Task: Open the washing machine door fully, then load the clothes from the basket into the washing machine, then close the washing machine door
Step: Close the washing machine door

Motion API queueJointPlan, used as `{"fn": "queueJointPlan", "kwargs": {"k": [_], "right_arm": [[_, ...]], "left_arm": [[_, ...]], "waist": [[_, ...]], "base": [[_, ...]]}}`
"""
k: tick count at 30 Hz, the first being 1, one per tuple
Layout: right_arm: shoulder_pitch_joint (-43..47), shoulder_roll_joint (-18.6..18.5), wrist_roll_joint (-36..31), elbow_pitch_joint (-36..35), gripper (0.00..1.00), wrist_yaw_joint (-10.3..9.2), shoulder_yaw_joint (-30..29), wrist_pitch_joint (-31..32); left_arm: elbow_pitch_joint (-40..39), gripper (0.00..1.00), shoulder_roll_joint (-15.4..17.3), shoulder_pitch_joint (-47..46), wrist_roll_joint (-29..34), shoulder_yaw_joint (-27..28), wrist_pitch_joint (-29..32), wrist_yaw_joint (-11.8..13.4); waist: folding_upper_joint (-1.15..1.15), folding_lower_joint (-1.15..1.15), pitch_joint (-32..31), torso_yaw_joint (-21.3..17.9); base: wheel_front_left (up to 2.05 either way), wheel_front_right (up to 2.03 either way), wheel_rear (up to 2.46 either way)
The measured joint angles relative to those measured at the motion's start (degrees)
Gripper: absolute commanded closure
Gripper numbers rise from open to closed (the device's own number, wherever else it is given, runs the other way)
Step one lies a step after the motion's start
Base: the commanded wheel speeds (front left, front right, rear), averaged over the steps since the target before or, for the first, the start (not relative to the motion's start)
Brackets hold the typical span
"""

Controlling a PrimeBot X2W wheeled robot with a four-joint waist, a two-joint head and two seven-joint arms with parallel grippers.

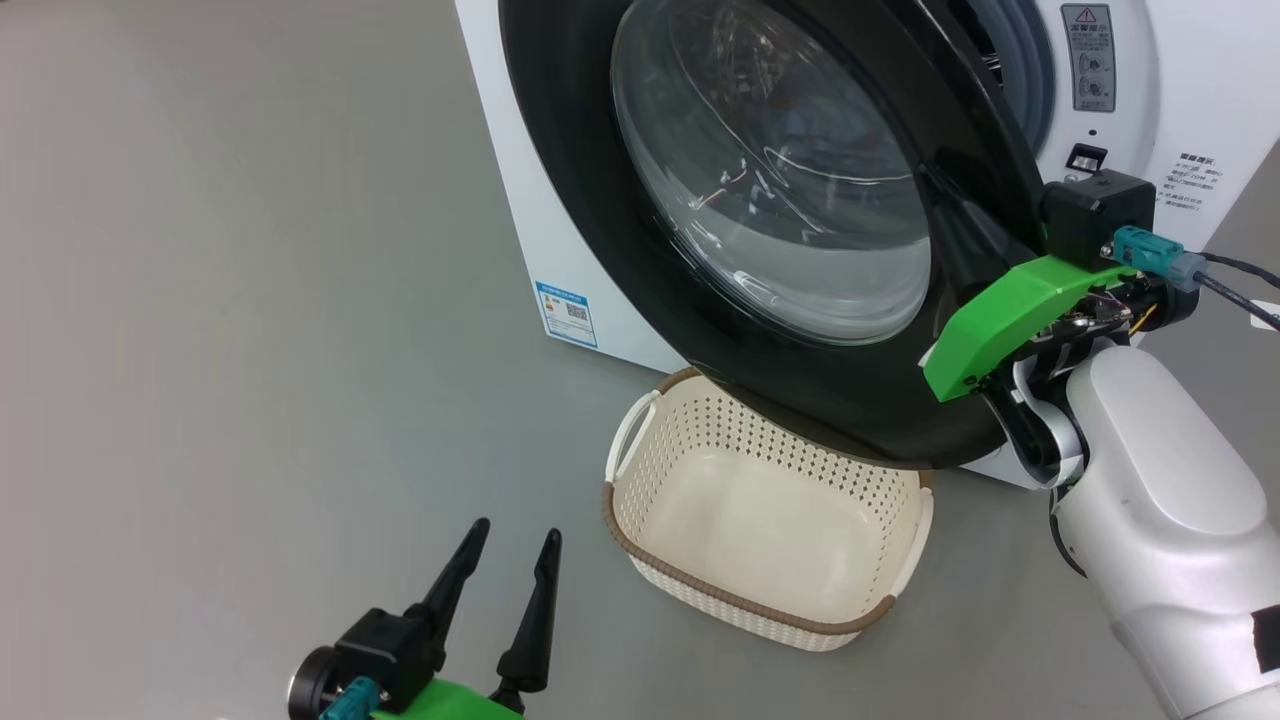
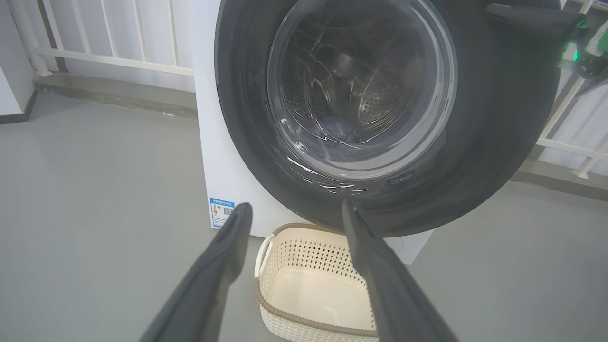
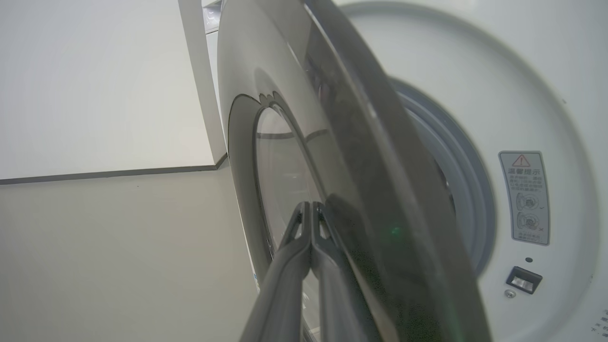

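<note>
We judge the door (image 1: 860,400) heavy, stiff and glossy-slick, its glass fragile. It hangs ajar above the empty basket (image 1: 700,590). Our right claw (image 3: 311,209), fingers pressed together, lies against the black rim, the safest place to push. Our left claw (image 1: 516,535) stands apart, holding nothing.

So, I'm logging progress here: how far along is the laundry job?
Loading looks done: the basket is empty and a bluish bundle shows through the washing machine door. In hand: the right gripper, fingers shut, lies against that door, which stands ajar. Left: pushing it fully closed. The left gripper is open, off to the side.
</note>
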Motion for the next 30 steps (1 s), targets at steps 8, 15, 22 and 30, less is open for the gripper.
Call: {"fn": "queueJointPlan", "kwargs": {"k": [8,15,22,30], "right_arm": [[-1.84,-0.51,0.4,2.04,1.0,0.25,-0.04,-0.26],[-3.8,-1.63,0.38,4.25,1.0,0.32,-2.25,-0.24],[-8.96,-3.19,-0.73,9.33,1.0,0.31,-5.56,-0.07],[-14.91,-3.69,-2.25,16.24,1.0,0.31,-6.84,-0.7]], "left_arm": [[0.2,0.0,-0.26,-0.36,-0.01,-0.44,-0.42,0.0],[0.2,0.0,-0.58,-0.82,-0.01,-0.73,-0.49,0.01],[0.31,0.0,-1.27,-2.44,-0.1,-1.7,-0.94,0.01],[1.08,0.0,-2.41,-4.06,-0.64,-2.89,-1.01,0.0]], "waist": [[0.0,-0.01,0.89,-0.01],[0.0,0.0,2.08,-0.27],[0.0,0.0,4.51,-0.01],[0.0,0.0,6.71,1.7]], "base": [[0.0,0.0,0.0],[0.0,0.0,0.0],[0.0,0.0,0.0],[0.0,0.0,0.0]]}}
